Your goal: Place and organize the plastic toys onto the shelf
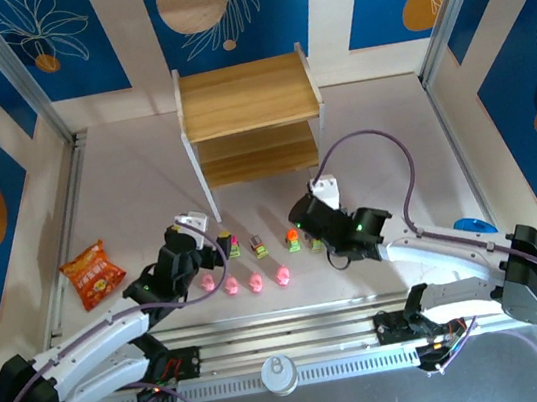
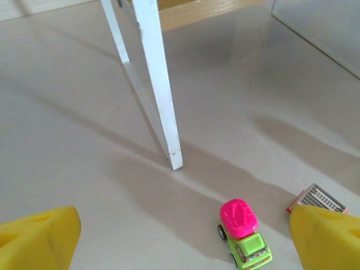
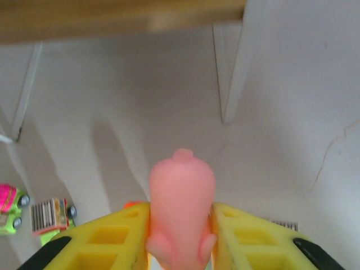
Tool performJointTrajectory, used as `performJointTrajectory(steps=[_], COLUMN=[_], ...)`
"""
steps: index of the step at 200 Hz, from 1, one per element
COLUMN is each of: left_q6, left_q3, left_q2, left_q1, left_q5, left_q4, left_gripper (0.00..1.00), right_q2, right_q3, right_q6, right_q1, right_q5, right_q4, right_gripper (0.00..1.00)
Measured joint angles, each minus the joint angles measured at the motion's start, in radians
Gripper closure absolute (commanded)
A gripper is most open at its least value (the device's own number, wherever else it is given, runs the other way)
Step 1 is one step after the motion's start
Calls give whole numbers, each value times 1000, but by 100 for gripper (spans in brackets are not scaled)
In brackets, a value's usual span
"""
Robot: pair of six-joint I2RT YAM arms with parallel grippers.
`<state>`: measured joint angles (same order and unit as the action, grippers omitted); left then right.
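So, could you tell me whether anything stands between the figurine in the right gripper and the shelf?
Nothing visible does. The right gripper holds the figurine facing the shelf, with bare table between them. The cars sit off to the left.

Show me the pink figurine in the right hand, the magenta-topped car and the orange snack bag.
pink figurine [image 3: 181,205]: right wrist view, middle of its body.
magenta-topped car [image 2: 245,233]: left wrist view, middle of the car.
orange snack bag [image 1: 92,274]: top view, centre of the bag.
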<state>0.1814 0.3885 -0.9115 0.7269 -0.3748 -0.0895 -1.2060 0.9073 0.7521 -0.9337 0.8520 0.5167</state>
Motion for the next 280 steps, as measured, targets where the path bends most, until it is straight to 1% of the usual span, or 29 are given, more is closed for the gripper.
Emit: performJointTrajectory(steps=[51, 111, 165, 210, 280], left_q6=[0, 0, 0, 0, 0], left_q3=[13, 19, 20, 20, 20], left_q2=[-46, -58, -60, -60, -60], left_q1=[0, 0, 0, 0, 0], left_q5=[37, 47, 47, 46, 46], left_q4=[-1, -7, -7, -7, -7], left_gripper=[5, 4, 4, 4, 4], right_q2=[-119, -224, -282, -292, -350], right_q3=[145, 229, 237, 240, 301], right_q6=[-142, -229, -257, -276, -288], right_q1=[100, 168, 190, 197, 230], right_q5=[-52, -72, -68, -45, -24], right_q4=[-49, -99, -164, -213, -233], right_gripper=[70, 70, 70, 70, 70])
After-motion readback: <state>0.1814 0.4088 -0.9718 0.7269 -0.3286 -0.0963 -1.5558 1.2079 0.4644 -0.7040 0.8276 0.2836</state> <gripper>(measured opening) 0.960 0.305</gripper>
